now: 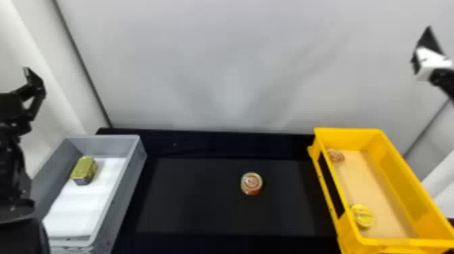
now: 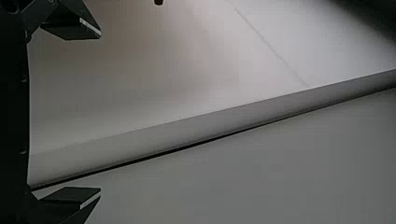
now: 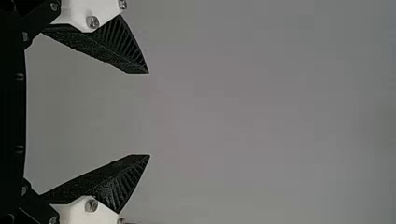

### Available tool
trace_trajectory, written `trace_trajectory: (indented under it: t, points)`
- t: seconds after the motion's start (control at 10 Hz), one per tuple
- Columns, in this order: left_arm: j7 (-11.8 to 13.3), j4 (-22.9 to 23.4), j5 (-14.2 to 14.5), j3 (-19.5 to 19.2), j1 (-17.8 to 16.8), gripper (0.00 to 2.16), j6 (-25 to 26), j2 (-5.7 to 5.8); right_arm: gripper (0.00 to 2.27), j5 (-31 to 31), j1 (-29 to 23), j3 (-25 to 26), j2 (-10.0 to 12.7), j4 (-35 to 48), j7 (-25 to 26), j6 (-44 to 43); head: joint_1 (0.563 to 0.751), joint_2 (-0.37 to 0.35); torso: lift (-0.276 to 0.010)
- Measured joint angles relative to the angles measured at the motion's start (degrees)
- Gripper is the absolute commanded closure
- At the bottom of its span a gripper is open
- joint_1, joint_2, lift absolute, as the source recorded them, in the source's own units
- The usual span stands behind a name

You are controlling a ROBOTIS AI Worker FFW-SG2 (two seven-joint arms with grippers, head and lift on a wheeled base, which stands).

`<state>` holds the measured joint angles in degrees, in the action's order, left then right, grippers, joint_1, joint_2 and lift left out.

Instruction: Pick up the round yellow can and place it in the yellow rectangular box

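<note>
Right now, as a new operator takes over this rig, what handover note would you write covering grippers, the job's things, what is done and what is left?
Left gripper: open, empty, held up at the left.
Right gripper: open, empty, held up at the right.
Yellow can: in the near part of the yellow box, by its left wall.
Done: the can is in the box, free of both grippers.
Left: seemingly the red can on the table to place.

Lab-like booth: pale panels (image 1: 219,67) behind a black table (image 1: 196,202)
</note>
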<state>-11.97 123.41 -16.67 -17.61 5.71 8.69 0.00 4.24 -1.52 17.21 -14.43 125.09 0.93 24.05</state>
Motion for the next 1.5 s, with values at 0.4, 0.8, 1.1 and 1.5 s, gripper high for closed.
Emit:
trace_trajectory:
  t: [0.4,0.8,1.1,1.5]
  points:
    - [0.01,-0.04,0.06,0.15,-0.05,0.10,0.18,0.00,0.19,1.63,-1.53,-10.53,0.34,-0.79,5.78,8.53,0.694,0.014,-0.060]
    - [0.01,-0.17,0.06,0.21,-0.08,0.10,0.42,0.00,0.19,3.57,-1.65,-16.06,0.50,-2.75,0.93,15.88,0.694,0.014,-0.060]
    - [0.01,-0.19,0.06,0.16,-0.08,0.10,0.46,0.00,0.19,6.30,-2.63,-19.18,0.61,-5.46,-0.83,19.57,0.694,0.014,-0.060]
    - [0.01,-0.32,0.06,0.27,-0.16,0.10,0.53,0.00,0.19,12.26,-2.61,-23.75,1.00,-7.52,2.20,28.27,0.694,0.014,-0.060]
